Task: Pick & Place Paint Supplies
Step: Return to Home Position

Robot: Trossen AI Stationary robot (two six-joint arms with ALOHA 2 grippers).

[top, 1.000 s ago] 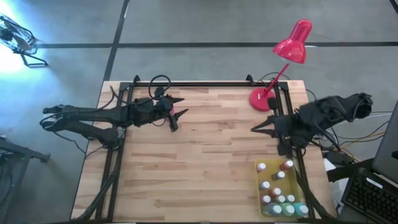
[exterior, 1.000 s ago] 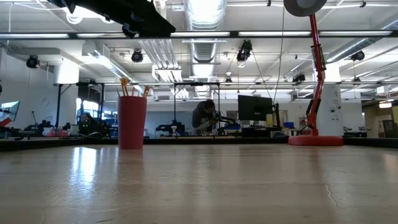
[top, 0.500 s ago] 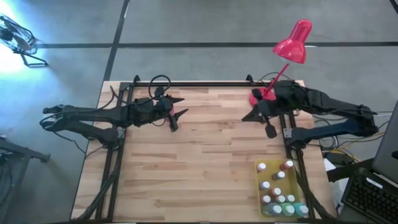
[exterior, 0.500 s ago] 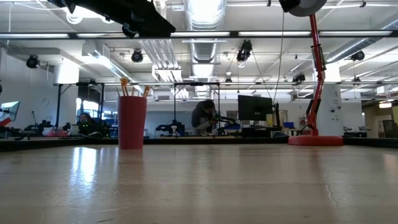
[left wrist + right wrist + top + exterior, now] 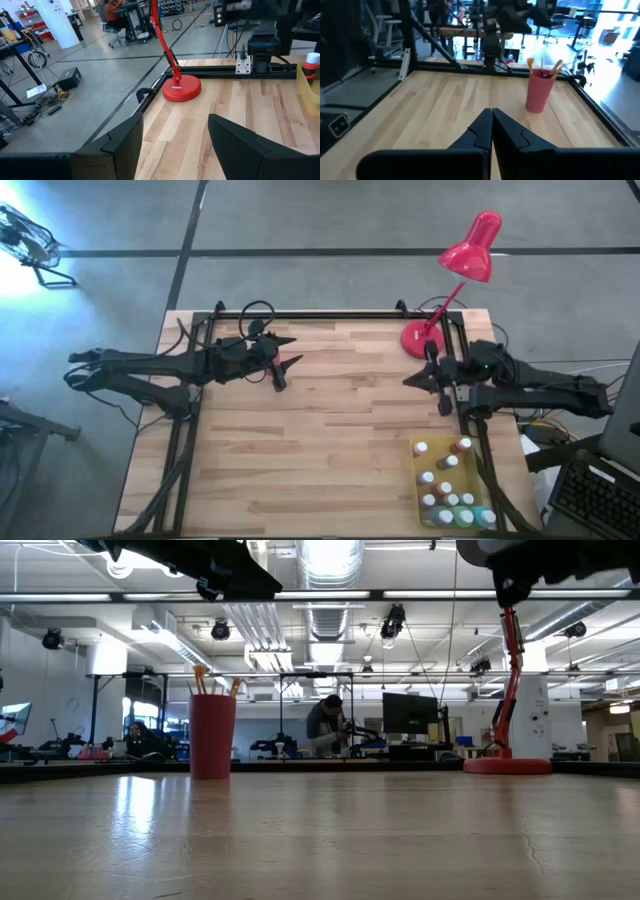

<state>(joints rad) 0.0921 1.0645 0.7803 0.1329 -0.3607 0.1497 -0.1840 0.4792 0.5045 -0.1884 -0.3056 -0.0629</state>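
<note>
With every paint bottle (image 5: 450,485) grouped in the yellow tray (image 5: 415,480), the right gripper (image 5: 491,120) sits closed and empty and the left gripper (image 5: 288,363) partly open, both apparently parked above the tabletop (image 5: 340,440).

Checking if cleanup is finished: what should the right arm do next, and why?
Probably just settle to rest. The right gripper is shut and empty over bare tabletop, the paint bottles sit in the yellow tray, the brushes stand in the red cup by the open left gripper.
</note>
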